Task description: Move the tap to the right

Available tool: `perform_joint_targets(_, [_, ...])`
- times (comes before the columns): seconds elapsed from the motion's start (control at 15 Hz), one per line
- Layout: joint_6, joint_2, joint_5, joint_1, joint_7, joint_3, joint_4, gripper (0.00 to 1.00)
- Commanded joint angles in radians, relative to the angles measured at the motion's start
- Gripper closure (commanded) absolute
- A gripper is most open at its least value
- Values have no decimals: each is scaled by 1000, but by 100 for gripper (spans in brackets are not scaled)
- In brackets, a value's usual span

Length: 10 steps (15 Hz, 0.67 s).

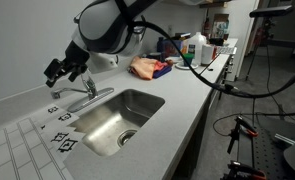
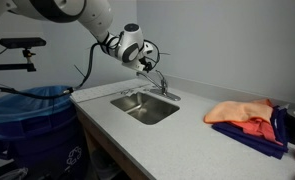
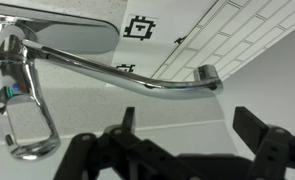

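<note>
One tap (image 3: 127,75) stands on the white counter (image 1: 187,95) at the back rim of the single steel sink (image 1: 137,105), between the basin and the wall; it appears in both exterior views (image 1: 85,98) (image 2: 160,86), small and partly masked by the arm. The wrist view shows it best: one long low spout running across the picture to a rounded outlet, and one curved lever handle (image 3: 25,105) at left, its looped end in full view. One arm carries one gripper (image 3: 187,125), whose two black fingers (image 3: 257,130) stand wide apart with nothing between them. The spout lies beyond the fingertips, and no contact is visible. In an exterior view the gripper (image 1: 59,70) hangs just above and beside the tap; in the other it (image 2: 147,67) merges with the faucet, so their spacing cannot be judged there. Black-and-white square markers (image 1: 62,140) lie on the counter beside the sink. Their number is hard to fix in that exterior view, while the wrist view shows one whole marker (image 3: 140,27) and two partly hidden. A heap of cloths (image 2: 242,112), orange on blue, lies well apart from the sink. One blue bin (image 2: 32,125) stands beside the counter, cut off at the picture's edge. Bottles (image 1: 192,48) at the counter's far end are too small to count.
</note>
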Motion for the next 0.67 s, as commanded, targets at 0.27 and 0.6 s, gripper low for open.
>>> perform_joint_targets(0.27, [-29, 118, 21, -10, -13, 78, 144, 0])
perform_joint_targets(0.6, [-174, 105, 27, -31, 1, 95, 175, 0])
